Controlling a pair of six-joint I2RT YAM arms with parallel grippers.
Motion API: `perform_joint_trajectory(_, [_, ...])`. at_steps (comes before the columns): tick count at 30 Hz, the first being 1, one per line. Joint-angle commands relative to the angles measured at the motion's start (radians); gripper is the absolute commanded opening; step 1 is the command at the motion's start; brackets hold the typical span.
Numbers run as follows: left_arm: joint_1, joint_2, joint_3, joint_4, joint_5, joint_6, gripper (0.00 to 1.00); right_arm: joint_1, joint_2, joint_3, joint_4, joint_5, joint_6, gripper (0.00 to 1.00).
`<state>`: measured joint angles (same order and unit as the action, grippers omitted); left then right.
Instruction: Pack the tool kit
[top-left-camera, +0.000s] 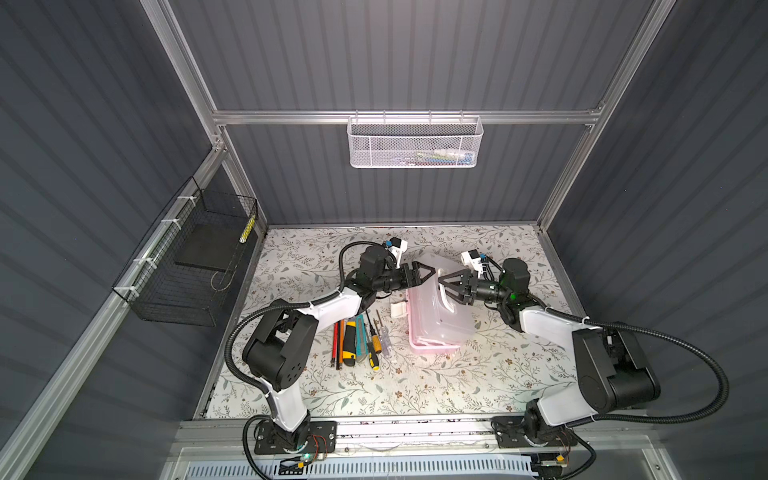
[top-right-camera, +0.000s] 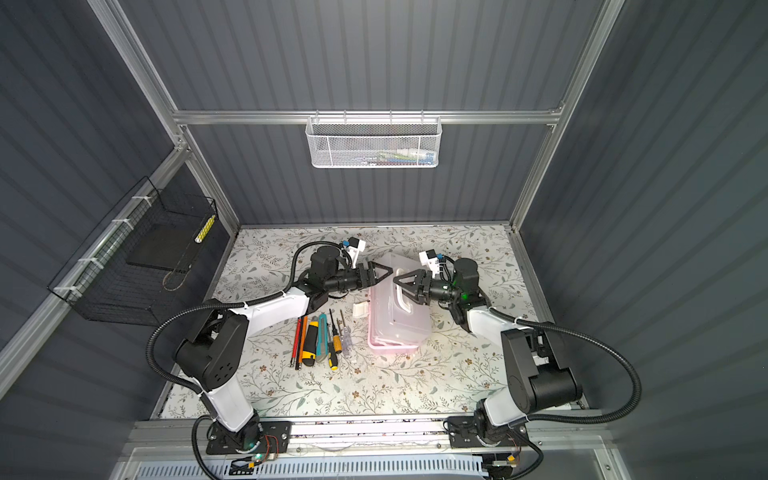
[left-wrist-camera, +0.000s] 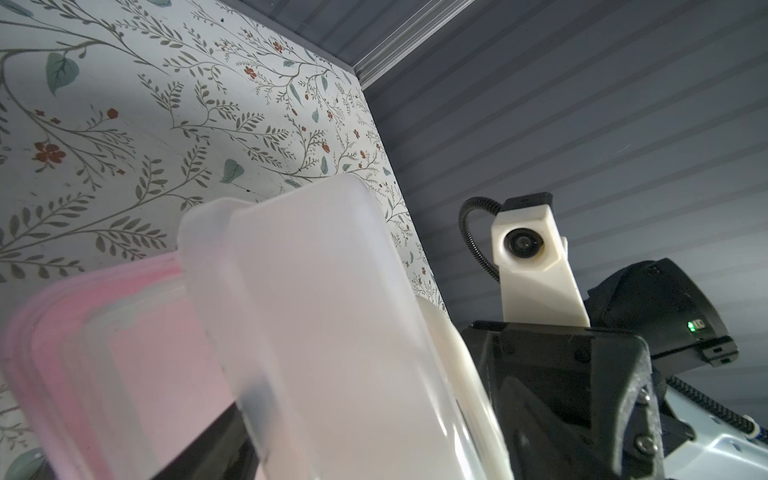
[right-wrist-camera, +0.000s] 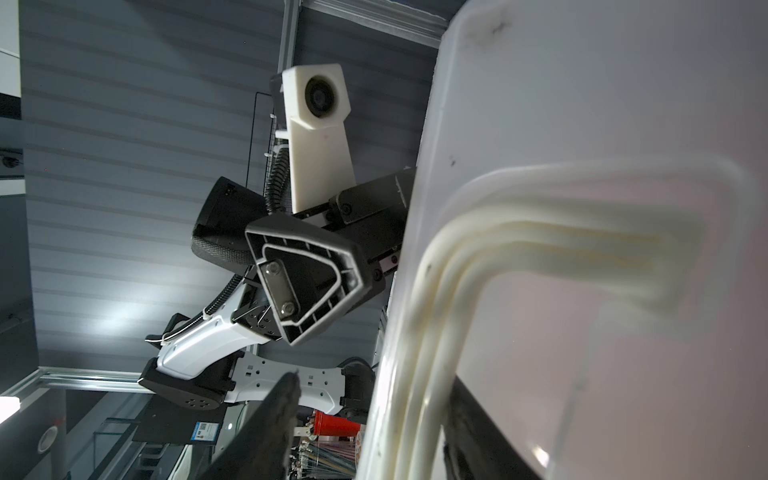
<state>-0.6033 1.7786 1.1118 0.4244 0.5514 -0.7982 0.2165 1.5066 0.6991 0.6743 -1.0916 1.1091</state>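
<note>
Over the flowered desk (top-left-camera: 374, 395), left claw (top-left-camera: 428, 275) and right claw (top-left-camera: 444, 289) are gaping; the tool kit (top-left-camera: 440, 328), probably light and slippery, is offering its stiff handle (top-left-camera: 451, 307).

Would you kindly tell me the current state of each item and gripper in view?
Box lid: unlatched, seemingly lifted partway.
Latch: undone, flipped outward.
Left gripper: open, at the lid's edge.
Right gripper: open.
Handle: between the right gripper's spread jaws, not clamped.
Tools: lying side by side, unpacked.
White basket: hung up, small items inside.
Black basket: hung up, dark slab inside.
</note>
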Motion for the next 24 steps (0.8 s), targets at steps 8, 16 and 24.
perform_joint_trajectory(8, [-0.021,-0.007,0.084,-0.019,0.019,0.034,0.87,0.003,-0.134,0.22,-0.761,0.266,-0.466,0.64])
perform_joint_trajectory(16, [-0.033,0.01,0.107,-0.038,0.01,0.051,0.87,0.003,-0.218,0.263,-0.946,0.552,-0.54,0.69])
perform_joint_trajectory(24, [-0.066,0.022,0.205,-0.106,-0.001,0.077,0.87,-0.04,-0.349,0.156,-0.951,0.911,-0.449,0.73])
